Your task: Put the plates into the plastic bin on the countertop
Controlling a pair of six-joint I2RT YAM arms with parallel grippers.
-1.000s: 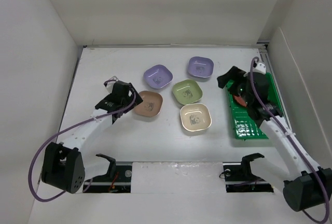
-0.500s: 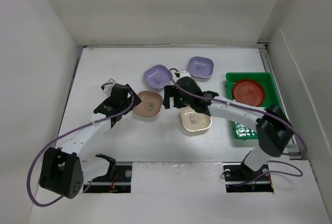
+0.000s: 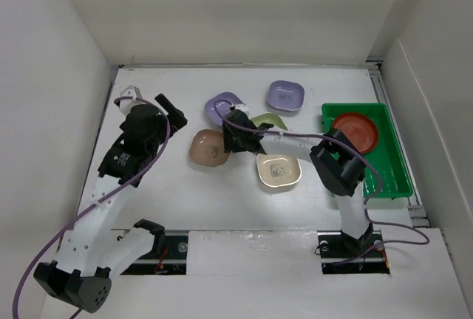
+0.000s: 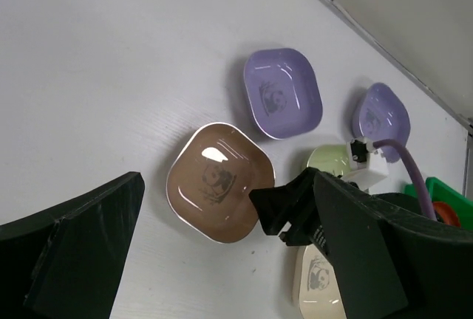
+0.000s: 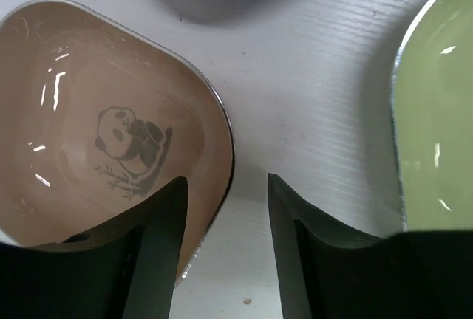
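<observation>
Right claw [image 5: 225,182] is spread and grips nothing. It straddles the right-hand rim of the pinkish-tan dish [image 5: 111,134], one finger above the dish's inside, the other above bare tabletop [image 5: 318,75]. Can't tell whether either finger touches the rim.

Top view: the right arm reaches from lower right across to centre frame, covering part of the green dish [image 3: 267,121] and the near edge of one lavender dish [image 3: 222,103].

Left claw [image 4: 225,179] is released, spread wide and empty. It sits raised at centre-left of the top view, apart from every dish.

Dish positions, top view:
- Pinkish-tan dish is left of centre on the tabletop.
- Cream dish [image 3: 278,172] is below and right of it, its far edge covered by the arm.
- Second lavender dish [image 3: 285,96] is upper centre, near the back wall.
- Plastic bin [image 3: 400,180] is at the right edge.
- One red-orange plate [image 3: 355,131] lies flat in the bin's upper half. Can't tell whether a second plate is under it.

All five square dishes are outside the bin.
</observation>
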